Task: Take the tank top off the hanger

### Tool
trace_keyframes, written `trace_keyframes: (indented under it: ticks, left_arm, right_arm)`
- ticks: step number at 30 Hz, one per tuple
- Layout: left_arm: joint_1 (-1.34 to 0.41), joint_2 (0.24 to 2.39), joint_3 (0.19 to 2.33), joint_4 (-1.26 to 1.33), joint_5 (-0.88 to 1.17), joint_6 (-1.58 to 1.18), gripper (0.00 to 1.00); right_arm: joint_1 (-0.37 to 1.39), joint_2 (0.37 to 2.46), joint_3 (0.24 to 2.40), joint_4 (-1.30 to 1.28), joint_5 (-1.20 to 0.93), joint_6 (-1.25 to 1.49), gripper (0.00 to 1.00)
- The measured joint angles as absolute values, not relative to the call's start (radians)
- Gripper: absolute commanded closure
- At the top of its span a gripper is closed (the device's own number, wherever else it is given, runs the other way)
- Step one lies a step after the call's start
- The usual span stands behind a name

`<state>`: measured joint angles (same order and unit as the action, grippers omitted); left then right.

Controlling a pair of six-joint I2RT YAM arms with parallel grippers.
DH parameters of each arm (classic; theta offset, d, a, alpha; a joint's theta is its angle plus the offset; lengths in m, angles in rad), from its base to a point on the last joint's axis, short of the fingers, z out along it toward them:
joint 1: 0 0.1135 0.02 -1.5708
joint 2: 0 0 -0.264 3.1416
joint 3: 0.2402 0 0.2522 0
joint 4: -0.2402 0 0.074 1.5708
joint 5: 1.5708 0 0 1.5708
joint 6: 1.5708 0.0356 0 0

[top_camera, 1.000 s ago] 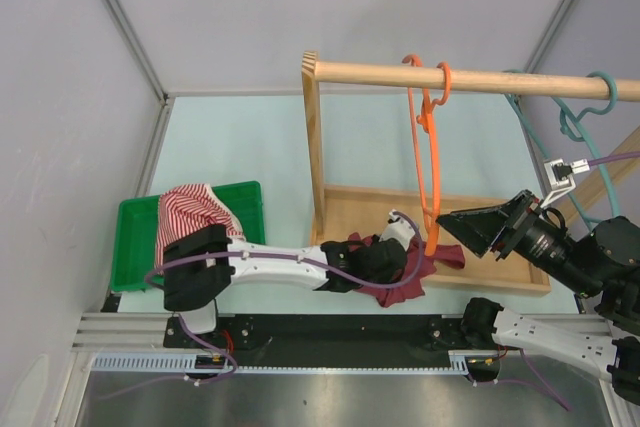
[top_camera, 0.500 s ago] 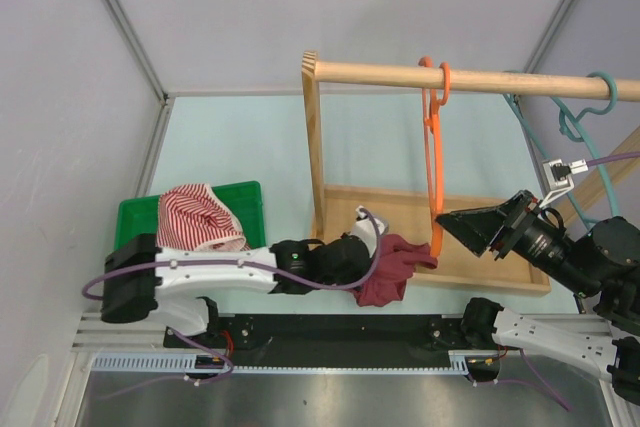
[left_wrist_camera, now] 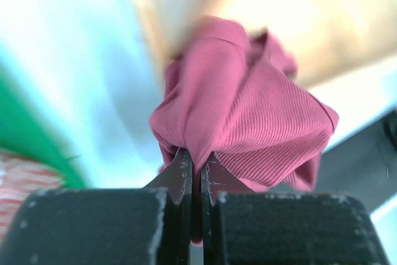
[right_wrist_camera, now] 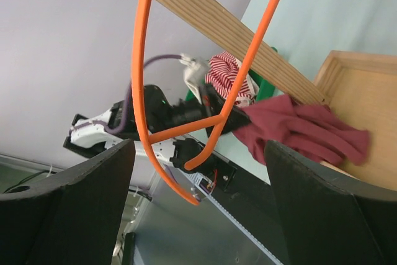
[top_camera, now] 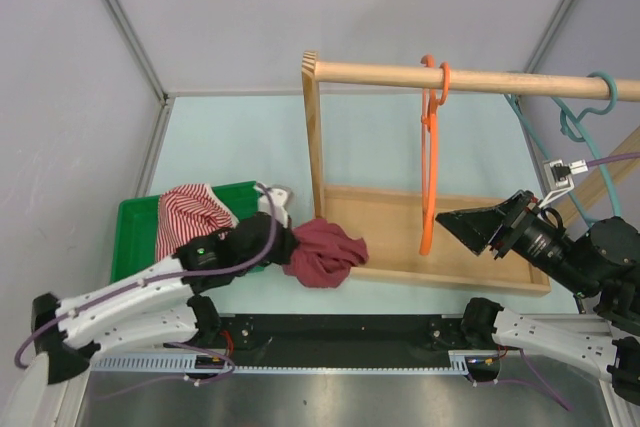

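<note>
The maroon tank top (top_camera: 324, 251) is off the hanger, bunched at the left corner of the wooden rack base. My left gripper (top_camera: 285, 247) is shut on it; in the left wrist view the fabric (left_wrist_camera: 248, 116) is pinched between the closed fingers (left_wrist_camera: 180, 175). The bare orange hanger (top_camera: 429, 157) hangs from the wooden rail (top_camera: 470, 78). My right gripper (top_camera: 462, 227) is open and empty, just right of the hanger's lower end; in the right wrist view the hanger (right_wrist_camera: 186, 130) hangs between its fingers, and the tank top (right_wrist_camera: 304, 130) lies beyond.
A green bin (top_camera: 135, 222) holding a red-and-white striped garment (top_camera: 190, 217) sits at the left. The wooden rack base (top_camera: 500, 262) and upright post (top_camera: 314, 147) stand in the middle. A teal hanger (top_camera: 575, 117) hangs at the rail's right end.
My left gripper has pulled the tank top leftward off the hanger, from the tray's middle to its left corner. The orange hanger has swung back and hangs bare. The right gripper has not moved.
</note>
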<state>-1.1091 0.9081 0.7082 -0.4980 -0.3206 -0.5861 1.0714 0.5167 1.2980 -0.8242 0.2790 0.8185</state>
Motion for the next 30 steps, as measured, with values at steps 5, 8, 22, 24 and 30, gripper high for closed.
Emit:
trace_keyframes:
  ticks: [5,8,22,24,30]
  left_arm:
    - [-0.846,0.705,0.719,-0.613,-0.346,-0.559,1.00]
    - [-0.703,0.672,0.776,-0.680,-0.364,-0.527,1.00]
    - [-0.405,0.632,0.974,-0.796,-0.612,-0.469,1.00]
    - [-0.399,0.615,0.973,-0.797,-0.641,-0.464,1.00]
    - [-0.389,0.619,0.973,-0.796,-0.721,-0.435,0.99]
  right_arm:
    - [1.071,0.516,1.298,-0.841,0.288,0.818,0.10]
    - [1.071,0.514,1.298,-0.845,0.293,0.818,0.10]
    - [1.071,0.509,1.298,-0.864,0.308,0.818,0.10]
    - [1.071,0.509,1.298,-0.864,0.308,0.818,0.10]
    - [1.071,0.510,1.298,-0.864,0.307,0.818,0.10]
